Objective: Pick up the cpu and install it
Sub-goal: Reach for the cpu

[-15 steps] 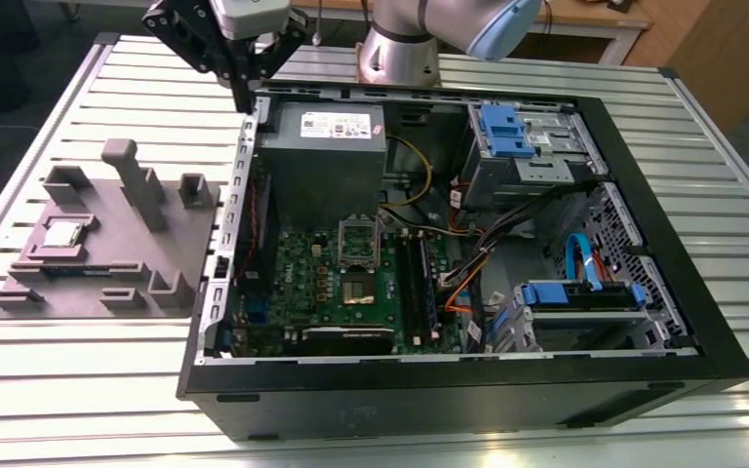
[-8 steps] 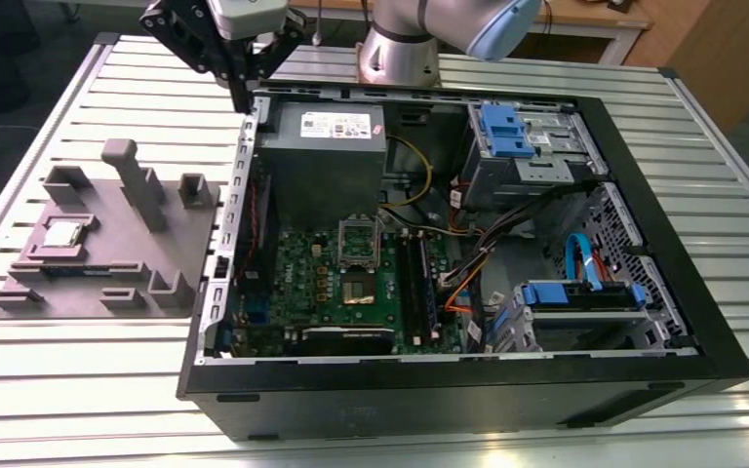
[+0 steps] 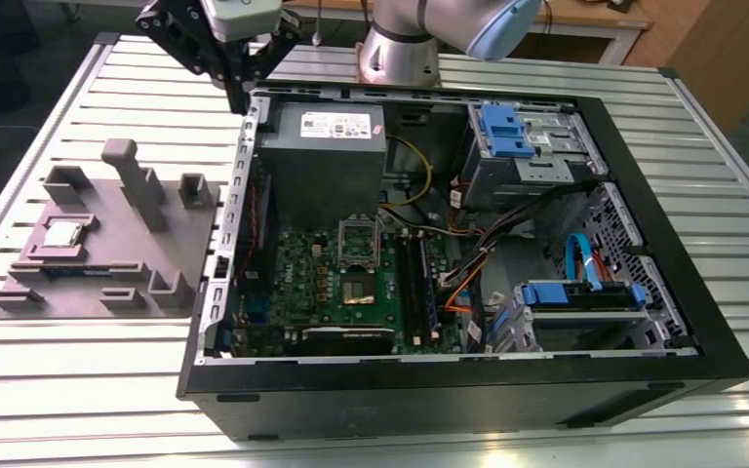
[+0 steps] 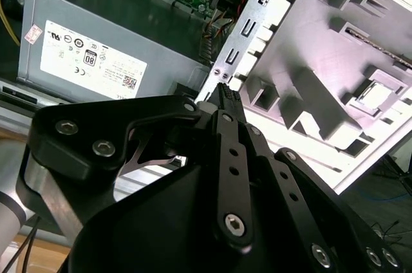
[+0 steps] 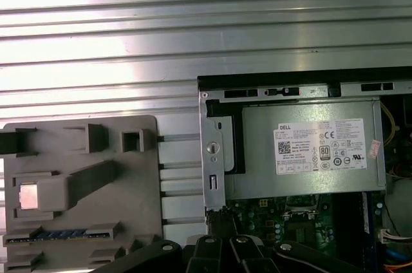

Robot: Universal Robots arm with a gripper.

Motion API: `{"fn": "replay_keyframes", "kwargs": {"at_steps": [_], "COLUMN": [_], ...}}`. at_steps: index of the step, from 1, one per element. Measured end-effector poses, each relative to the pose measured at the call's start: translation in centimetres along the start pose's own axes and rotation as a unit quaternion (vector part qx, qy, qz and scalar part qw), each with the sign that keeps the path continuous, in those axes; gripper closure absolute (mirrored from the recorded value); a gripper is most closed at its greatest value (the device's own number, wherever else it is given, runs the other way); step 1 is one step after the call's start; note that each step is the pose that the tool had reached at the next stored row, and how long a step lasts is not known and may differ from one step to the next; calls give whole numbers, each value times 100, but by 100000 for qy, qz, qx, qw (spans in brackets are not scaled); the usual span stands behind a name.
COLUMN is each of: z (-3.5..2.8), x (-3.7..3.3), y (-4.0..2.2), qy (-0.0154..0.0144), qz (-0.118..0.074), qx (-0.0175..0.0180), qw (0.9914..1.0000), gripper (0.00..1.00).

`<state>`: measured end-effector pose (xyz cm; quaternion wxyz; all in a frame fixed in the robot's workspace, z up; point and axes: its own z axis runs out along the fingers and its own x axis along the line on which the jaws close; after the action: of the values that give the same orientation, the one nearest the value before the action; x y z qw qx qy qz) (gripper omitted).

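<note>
While the hand (image 3: 237,99) hangs clenched and empty over a corner of the case (image 3: 687,327), beside the white-labelled grey box (image 3: 329,156), the cpu (image 3: 62,232) lies well apart on a grey tray (image 3: 186,246).

— Where is the claw (image 3: 238,96)?
— Up over the far corner of the open computer case (image 3: 479,402), on the exterior view's left, just beside the grey power box (image 3: 323,161). Its black fingers meet in a point, with nothing between them.
— And the cpu (image 3: 62,232)?
— Lying flat in a pocket of the grey plastic tray (image 3: 186,249). The tray sits on the ribbed metal bench (image 3: 89,390) beside the case, on the exterior view's left, well apart from the claw.
— Inside the case?
— A green board (image 3: 335,292) on its floor, a silver frame (image 3: 359,239) near the board's middle, and blue brackets (image 3: 505,129) on the exterior view's right.
</note>
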<state>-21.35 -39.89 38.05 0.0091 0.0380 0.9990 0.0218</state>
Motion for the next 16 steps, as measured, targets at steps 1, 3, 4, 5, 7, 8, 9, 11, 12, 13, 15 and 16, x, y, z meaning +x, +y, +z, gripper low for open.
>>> {"fn": "replay_keyframes", "kwargs": {"at_steps": [1, 3, 4, 5, 7, 8, 9, 11, 12, 13, 15, 16], "z": [0, 2, 2, 10, 19, 19, 19, 22, 25, 24, 26, 26], "x": [1, 4, 6, 38, 72, 73, 74, 88, 98, 100, 103, 105], "y": [0, 0, -1, -3, -6, -6, -7, -8, -9, -9, -9, -9], "qy": [1, 1, 2, 2, 1, 2, 5, 2, 1, 3, -1, -1], "qz": [-5, -2, -1, -3, -2, -4, -4, -2, -4, 0, -3, -2], "qx": [2, 1, 5, 4, 0, 3, 5, 6, 2, 6, 0, 1], "qw": [100000, 100000, 100000, 100000, 100000, 100000, 100000, 100000, 100000, 100000, 100000, 100000], "gripper": [90, 90, 90, 90, 90, 90, 90, 90, 90, 90, 90, 90]}}
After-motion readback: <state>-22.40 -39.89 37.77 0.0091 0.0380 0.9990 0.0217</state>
